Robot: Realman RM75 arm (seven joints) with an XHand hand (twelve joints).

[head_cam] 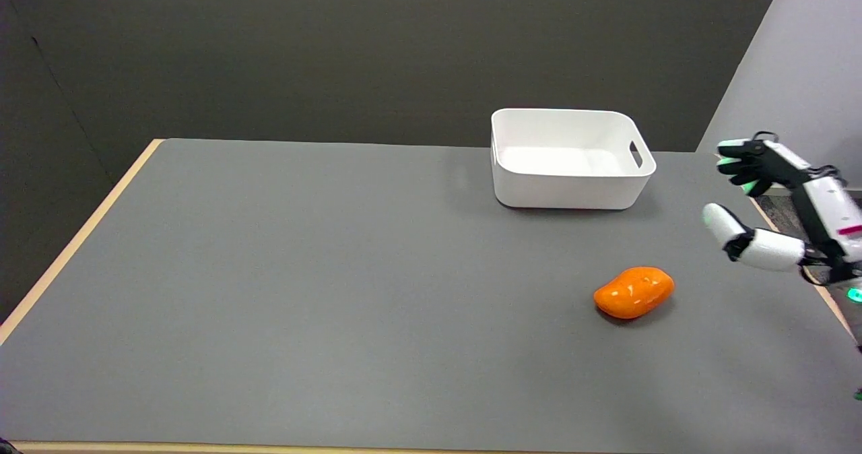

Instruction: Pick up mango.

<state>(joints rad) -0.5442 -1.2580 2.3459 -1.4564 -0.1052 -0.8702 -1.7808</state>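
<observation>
Glossy orange plastic-looking mango lies on the grey table at 8 o'clock from your empty, spread right hand; likely light, stiff, slippery, so wrap its wide middle.

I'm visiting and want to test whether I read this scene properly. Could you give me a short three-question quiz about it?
1. True or false: the right hand already holds the mango.
2. What stands behind the mango, farther across the table? A) a white bin B) a red cup C) a blue plate
3. Fill in: the mango lies on the table, to the picture's ____ of the hand.

Key: 1. False; the hand is open, off to the side, apart from the mango. 2. A, the white bin. 3. Left.
</observation>
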